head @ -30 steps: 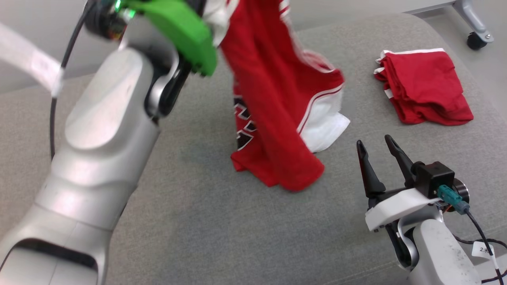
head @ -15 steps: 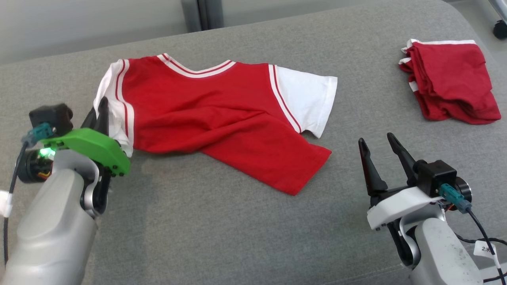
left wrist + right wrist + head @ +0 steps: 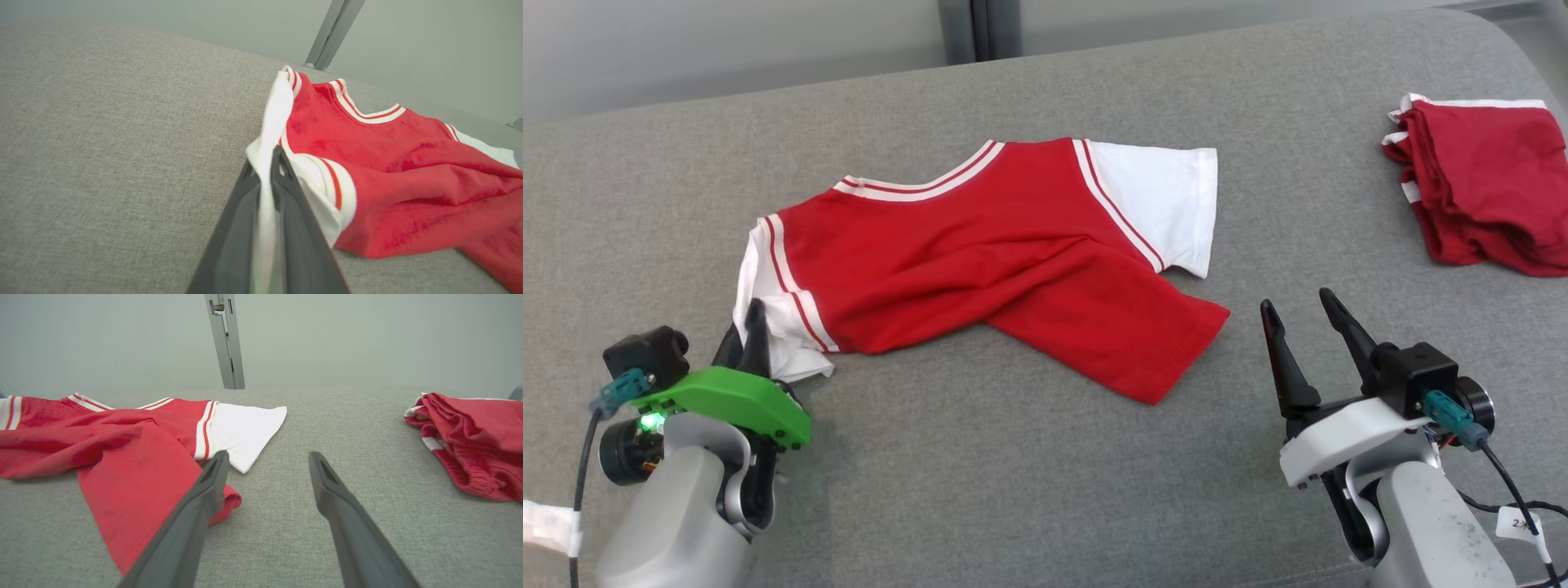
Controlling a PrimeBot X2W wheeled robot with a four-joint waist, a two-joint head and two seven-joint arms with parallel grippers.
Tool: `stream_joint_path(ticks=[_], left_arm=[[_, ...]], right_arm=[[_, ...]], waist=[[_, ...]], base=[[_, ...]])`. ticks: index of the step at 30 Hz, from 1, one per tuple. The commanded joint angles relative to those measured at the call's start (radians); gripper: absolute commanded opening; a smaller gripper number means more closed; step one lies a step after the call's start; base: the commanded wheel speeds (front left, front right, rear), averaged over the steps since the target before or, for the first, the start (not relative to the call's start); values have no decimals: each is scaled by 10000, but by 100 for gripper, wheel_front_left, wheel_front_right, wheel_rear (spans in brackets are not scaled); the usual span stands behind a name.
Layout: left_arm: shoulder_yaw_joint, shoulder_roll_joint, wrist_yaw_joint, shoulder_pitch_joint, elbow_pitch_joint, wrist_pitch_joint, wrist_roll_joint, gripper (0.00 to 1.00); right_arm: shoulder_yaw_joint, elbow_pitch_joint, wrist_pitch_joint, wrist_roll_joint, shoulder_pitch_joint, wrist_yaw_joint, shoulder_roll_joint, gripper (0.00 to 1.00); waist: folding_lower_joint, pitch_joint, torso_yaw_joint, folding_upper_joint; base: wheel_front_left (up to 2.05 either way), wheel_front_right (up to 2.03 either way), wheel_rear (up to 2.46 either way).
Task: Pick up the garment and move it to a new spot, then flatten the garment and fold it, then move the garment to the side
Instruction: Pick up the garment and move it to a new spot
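garment (image 3: 980,253) red knit, creased, on grey woven cushion (image 3: 1013,474); left end effector (image 3: 754,314) pinching white sleeve (image 3: 791,347); right end effector (image 3: 1295,298) wide

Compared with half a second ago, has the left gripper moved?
Yes. The left gripper, shut on the shirt's white sleeve, has drawn back toward the robot, farther from the grey post behind the cushion.

Red and white cloth on grey.
The garment (image 3: 980,245) is red with white sleeves and red-and-white striped trim at the neck and shoulder seams; the folded cloth (image 3: 1494,196) is the same red with white edging. The table (image 3: 1013,457) is a plain mottled grey weave. The left gripper (image 3: 754,327) carries a bright green bracket (image 3: 727,396), the right gripper (image 3: 1294,300) a white bracket (image 3: 1339,433); both have dark fingers (image 3: 1282,359).
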Motion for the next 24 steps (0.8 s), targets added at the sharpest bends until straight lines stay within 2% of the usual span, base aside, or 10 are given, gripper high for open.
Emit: stream_joint_path(ticks=[1, 6, 14, 24], left_arm=[[55, -26, -106, 240, -37, -78, 96, 100], [225, -99, -195, 610, -415, -133, 640, 100], [933, -417, -283, 1973, -1839, -130, 1744, 100], [1621, -1329, -244, 4004, -3387, -122, 2806, 100]], right_arm=[[-15, 57, 0, -74, 125, -12, -34, 100], [-129, 135, 0, -281, 324, -12, -34, 100], [-281, 162, -1, -481, 757, -12, -36, 100], [-245, 13, 1, -483, 1502, -12, -36, 100]], waist=[[0, -129, 67, 0], [0, -581, 258, 0], [0, -1444, 560, 0], [0, -2171, 689, 0]], base=[[0, 0, 0], [0, 0, 0], [0, 0, 0], [0, 0, 0]])
